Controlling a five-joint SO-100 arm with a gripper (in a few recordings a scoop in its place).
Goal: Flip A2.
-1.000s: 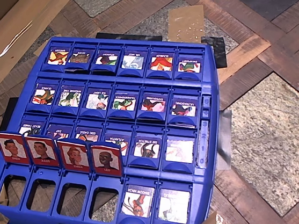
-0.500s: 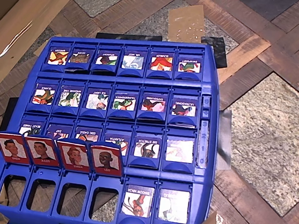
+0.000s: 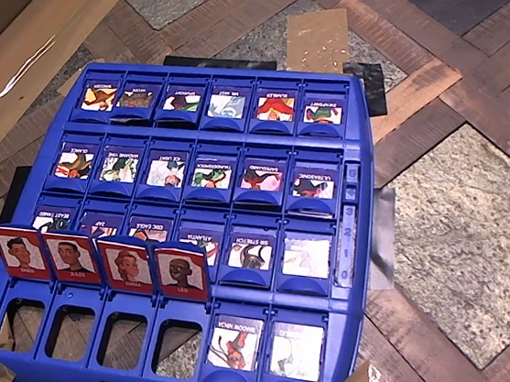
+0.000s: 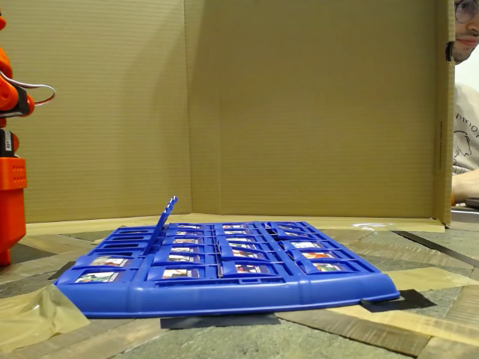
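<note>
A2 stands upright in the nearest row of the blue game board, third from the left in the overhead view. It shows its red-framed face with a brown-haired portrait. Three more red-framed tiles stand beside it, the LEO tile directly to its right. In the fixed view the upright tiles appear edge-on as one tilted blue flap. An orange part of the arm stands at the left edge of that view, well away from the board.
All other tiles lie flat, blue side up, among them SHADOW NINJA. Cardboard walls close off the back and side. A person sits behind the right wall edge. Tape patches lie on the floor around the board.
</note>
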